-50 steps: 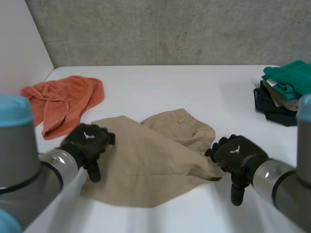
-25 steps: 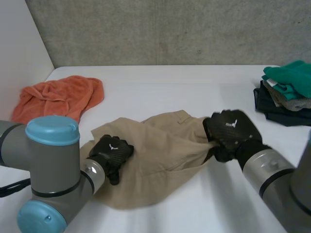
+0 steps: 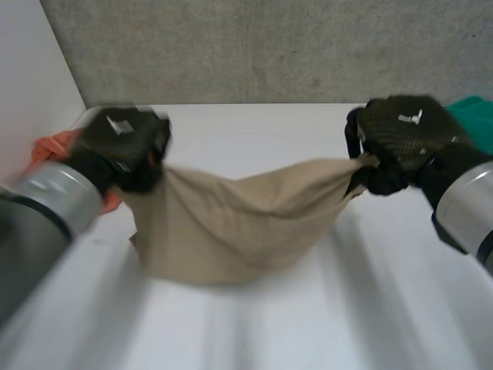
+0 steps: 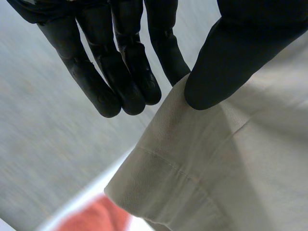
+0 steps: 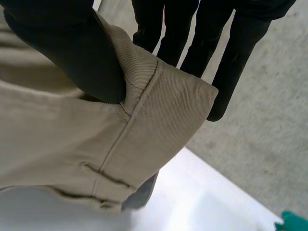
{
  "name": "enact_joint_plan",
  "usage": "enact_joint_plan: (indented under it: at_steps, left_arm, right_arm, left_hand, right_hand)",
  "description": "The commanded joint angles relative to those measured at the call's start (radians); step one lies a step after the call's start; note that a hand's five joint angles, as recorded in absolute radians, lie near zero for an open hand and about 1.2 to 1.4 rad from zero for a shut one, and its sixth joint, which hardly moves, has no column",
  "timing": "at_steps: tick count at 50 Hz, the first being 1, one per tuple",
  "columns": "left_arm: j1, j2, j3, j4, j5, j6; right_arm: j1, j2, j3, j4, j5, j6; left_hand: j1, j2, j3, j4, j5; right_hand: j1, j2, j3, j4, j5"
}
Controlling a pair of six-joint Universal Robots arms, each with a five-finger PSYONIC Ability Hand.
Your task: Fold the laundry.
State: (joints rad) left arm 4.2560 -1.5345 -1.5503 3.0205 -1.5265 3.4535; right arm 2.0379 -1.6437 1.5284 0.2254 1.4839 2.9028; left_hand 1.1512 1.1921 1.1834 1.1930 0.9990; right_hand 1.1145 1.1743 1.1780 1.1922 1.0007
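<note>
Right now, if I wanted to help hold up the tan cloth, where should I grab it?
Probably the sagging middle of the top edge of the tan cloth, coming down from above. The left robot hand and right robot hand pinch its two ends, so the edge dips free between them, while the bottom hangs low by the table.

Left hand point(image 3: 127, 146) and right hand point(image 3: 400, 135) grip the tan cloth point(image 3: 231, 223) hanging between them.
</note>
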Motion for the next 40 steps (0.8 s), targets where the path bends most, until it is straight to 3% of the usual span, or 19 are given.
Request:
enact_joint_plan:
  at_steps: [1, 8, 13, 18, 24, 28, 29, 32, 35, 36, 37, 39, 40]
  left_arm:
    - [0.123, 0.119, 0.116, -0.084, 0.078, -0.05]
    - [0.15, 0.129, 0.228, -0.19, 0.098, -0.085]
    - [0.142, 0.111, 0.298, -0.157, 0.088, -0.096]
    - [0.139, -0.157, 0.491, -0.046, 0.037, -0.102]
    - [0.11, -0.519, 0.821, -0.035, -0.021, -0.085]
    - [0.093, -0.749, 1.088, -0.022, -0.055, -0.062]
    - [0.087, -0.826, 1.19, -0.002, -0.058, -0.051]
    - [0.082, -0.895, 1.323, 0.05, -0.066, -0.053]
    - [0.081, -0.952, 1.418, 0.132, -0.069, -0.07]
    - [0.081, -0.96, 1.427, 0.15, -0.066, -0.076]
    - [0.085, -0.964, 1.428, 0.182, -0.052, -0.091]
    - [0.085, -0.971, 1.421, 0.207, -0.034, -0.103]
    - [0.084, -0.972, 1.415, 0.213, -0.031, -0.106]
  right_arm:
    - [-0.033, -0.005, -0.125, 0.077, -0.03, 0.022]
    - [-0.064, -0.016, -0.247, 0.118, -0.042, 0.102]
    - [-0.082, 0.01, -0.286, 0.083, -0.043, 0.147]
    - [-0.091, 0.207, -0.368, -0.067, 0.01, 0.19]
    - [-0.039, 0.467, -0.487, -0.179, 0.119, 0.118]
    - [-0.025, 0.625, -0.576, -0.361, 0.205, 0.055]
    - [-0.025, 0.675, -0.596, -0.474, 0.237, 0.038]
    - [-0.027, 0.748, -0.616, -0.67, 0.271, 0.02]
    - [-0.025, 0.817, -0.633, -0.889, 0.262, -0.017]
    - [-0.022, 0.831, -0.637, -0.912, 0.259, -0.036]
    - [-0.025, 0.847, -0.646, -0.9, 0.248, -0.075]
    - [-0.031, 0.846, -0.654, -0.868, 0.242, -0.103]
    - [-0.033, 0.843, -0.659, -0.844, 0.242, -0.105]
  left_hand:
    - [0.245, 0.204, 0.213, 0.203, 0.223]
    - [0.245, 0.204, 0.213, 0.203, 0.223]
    - [0.245, 0.204, 0.213, 0.203, 0.223]
    - [0.245, 0.204, 0.213, 0.203, 0.223]
    - [0.245, 0.204, 0.213, 0.203, 0.223]
    - [0.245, 0.204, 0.213, 0.203, 0.223]
    - [0.245, 0.204, 0.213, 0.203, 0.223]
    - [0.245, 0.204, 0.213, 0.203, 0.223]
    - [0.245, 0.204, 0.213, 0.203, 0.223]
    - [0.181, 0.14, 0.149, 0.14, 0.159]
    - [-0.432, -0.473, -0.465, -0.474, -0.455]
    - [-0.977, -1.018, -1.009, -1.018, -0.999]
    - [-0.977, -1.018, -1.009, -1.018, -0.999]
  right_hand:
    - [0.282, 0.222, 0.218, 0.204, 0.221]
    - [0.282, 0.222, 0.218, 0.204, 0.221]
    - [0.282, 0.222, 0.218, 0.204, 0.221]
    - [0.282, 0.222, 0.218, 0.204, 0.221]
    - [0.282, 0.222, 0.218, 0.204, 0.221]
    - [0.282, 0.222, 0.218, 0.204, 0.221]
    - [0.282, 0.222, 0.218, 0.204, 0.221]
    - [0.282, 0.222, 0.218, 0.204, 0.221]
    - [-0.518, -0.577, -0.581, -0.595, -0.578]
    - [-0.721, -0.78, -0.784, -0.798, -0.781]
    - [-0.94, -1.0, -1.003, -1.018, -1.001]
    - [-0.94, -1.0, -1.003, -1.018, -1.001]
    - [-0.94, -1.0, -1.003, -1.018, -1.001]
